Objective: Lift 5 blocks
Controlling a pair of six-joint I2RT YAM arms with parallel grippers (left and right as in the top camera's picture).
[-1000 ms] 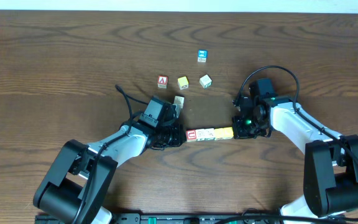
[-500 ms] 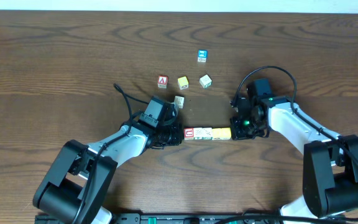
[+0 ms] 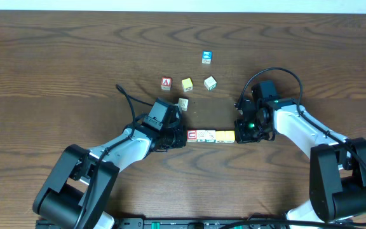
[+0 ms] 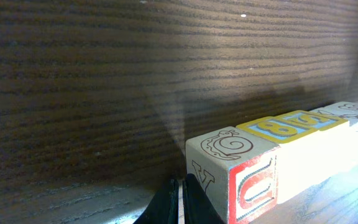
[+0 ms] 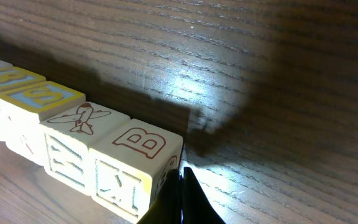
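Left gripper [image 3: 183,137]: jaws closed together with nothing between them. Its fingertips [image 4: 166,210] butt against the outer end face of the red-faced block [image 4: 253,186]. Right gripper [image 3: 237,131]: jaws also closed together on nothing. Its fingertips [image 5: 190,196] meet the outer end of the block marked B [image 5: 135,155]. The two grippers face each other across the near middle of the wooden table [image 3: 56,63].

Row of five blocks [image 3: 211,135]: lies in a straight left-to-right line between the two grippers, the blocks touching face to face, with one gripper at each end. Order from the left gripper:
- the red-faced block, with a white U-like letter and a snail drawing on an adjoining face
- two yellow blocks [image 5: 39,99] with blue lettering
- the airplane block [image 5: 79,130], cream
- the block marked B, cream

Whether the row rests on the table or hangs clear of it cannot be told from these views.

Loose cubes, none touched by either gripper:
- a cream cube [image 3: 183,103] just beside the left arm's wrist
- farther back, a line of three set apart from one another: a red-faced cube marked A [image 3: 166,83], a yellow cube [image 3: 187,84] and a whitish cube [image 3: 210,83]
- a blue-faced cube [image 3: 206,57], farthest back and alone
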